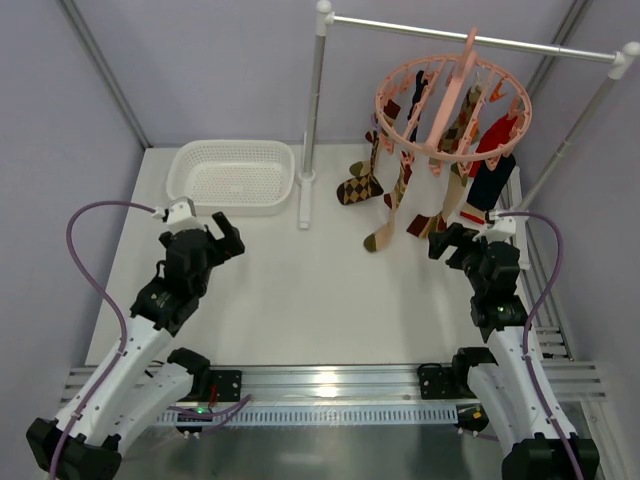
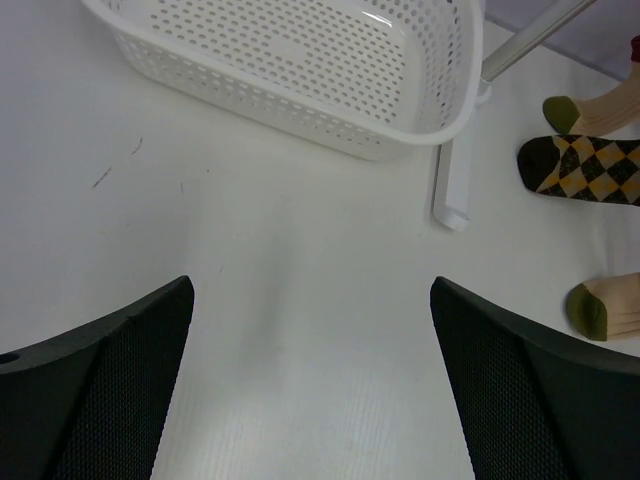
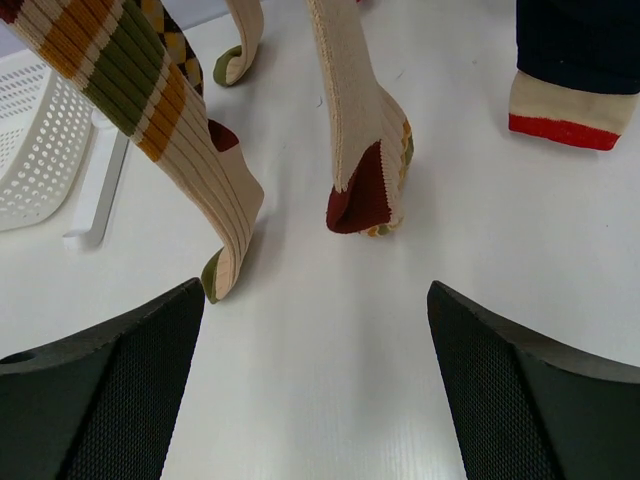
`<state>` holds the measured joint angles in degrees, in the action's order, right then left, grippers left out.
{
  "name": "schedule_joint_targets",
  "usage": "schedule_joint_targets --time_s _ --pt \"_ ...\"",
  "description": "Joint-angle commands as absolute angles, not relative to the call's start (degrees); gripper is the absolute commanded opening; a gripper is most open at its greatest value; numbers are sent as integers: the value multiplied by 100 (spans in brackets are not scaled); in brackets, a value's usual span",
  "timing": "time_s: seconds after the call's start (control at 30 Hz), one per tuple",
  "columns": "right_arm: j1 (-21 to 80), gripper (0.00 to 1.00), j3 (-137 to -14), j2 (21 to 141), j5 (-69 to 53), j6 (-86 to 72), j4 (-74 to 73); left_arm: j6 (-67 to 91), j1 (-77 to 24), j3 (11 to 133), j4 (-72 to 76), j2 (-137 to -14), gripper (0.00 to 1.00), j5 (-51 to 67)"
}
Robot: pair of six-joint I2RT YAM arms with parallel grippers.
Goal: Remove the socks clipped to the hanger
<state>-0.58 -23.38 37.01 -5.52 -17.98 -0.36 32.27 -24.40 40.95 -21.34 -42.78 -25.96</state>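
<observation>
From the overhead view, the hanger (image 1: 447, 110) hung by its hook from the white rail stand (image 1: 312, 110) at the far right of the tabletop (image 1: 320, 290). The socks (image 1: 360, 187) dangled from its pegs, and the lowest toes reached down to the tabletop or very near it. A white basket (image 1: 236, 146) sat just left of the stand's post. The left tool (image 1: 226, 238) hovered near the basket and the right tool (image 1: 448, 240) sat below the hanger. Both had their jaws spread and held nothing.

Through the left wrist camera, the left tool (image 2: 310, 290) gaped wide over bare tabletop, nothing between its fingers (image 2: 100, 400). The basket (image 2: 400, 135) lay ahead, with the stand's foot (image 2: 455, 185) beside it. At the right edge were an argyle sock (image 2: 585, 170) and two olive-toed sock tips, well clear of the tool.

Through the right wrist camera, the right tool (image 3: 315, 295) was likewise parted and empty. Just ahead hung a striped sock (image 3: 170, 130), its olive toe close to the left finger. A cream sock (image 3: 365, 150) with a dark red patch hung beside it. A navy sock (image 3: 575, 60) with a cream and red band showed at the upper right. I could not tell whether the toes touched the tabletop.
</observation>
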Motion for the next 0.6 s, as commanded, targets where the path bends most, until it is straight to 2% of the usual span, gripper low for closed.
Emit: schedule_joint_targets --time_s 0.0,0.4,0.57 --pt "-18 92 -2487 3700 -563 -1705 35 3138 -2470 4113 -1925 -4087 100 -2690" --pt "0 92 -2487 3700 -475 -1705 35 3068 -2513 4105 -1890 -4096 100 -2637" --pt "0 92 -2487 3665 -448 -1679 35 2875 -2637 3850 -1364 -3894 100 -2366"
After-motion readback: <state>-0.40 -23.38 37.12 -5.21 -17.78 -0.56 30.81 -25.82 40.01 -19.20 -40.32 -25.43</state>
